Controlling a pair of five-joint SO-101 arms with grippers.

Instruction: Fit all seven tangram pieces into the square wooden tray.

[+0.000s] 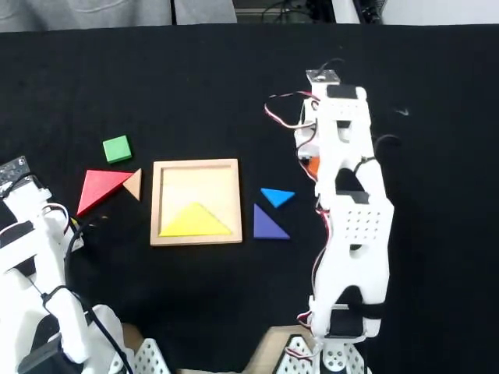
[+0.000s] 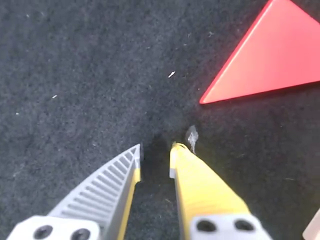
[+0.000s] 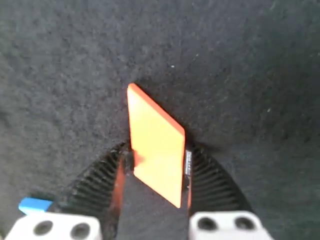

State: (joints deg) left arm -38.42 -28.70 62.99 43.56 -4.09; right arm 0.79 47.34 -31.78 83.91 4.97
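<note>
The square wooden tray [image 1: 195,173] lies mid-table with a yellow triangle [image 1: 193,220] in its near half. To its left are a red triangle [image 1: 101,188] [image 2: 270,60], a small tan triangle [image 1: 134,184] and a green square [image 1: 117,149]. On the tray's right lie a light blue triangle [image 1: 277,196] and a dark blue triangle [image 1: 269,224]. My right gripper [image 3: 156,157] is shut on an orange parallelogram [image 3: 155,137] [image 1: 312,165], right of the blue pieces. My left gripper [image 2: 156,148] hangs just short of the red triangle's corner, its fingers a narrow gap apart with nothing between them.
Black cloth covers the table. The right arm [image 1: 351,226] stretches along the right side, from the front edge toward the back. The left arm [image 1: 35,265] stands at the front left corner. A sliver of a blue piece [image 3: 32,205] shows beside the right gripper's base.
</note>
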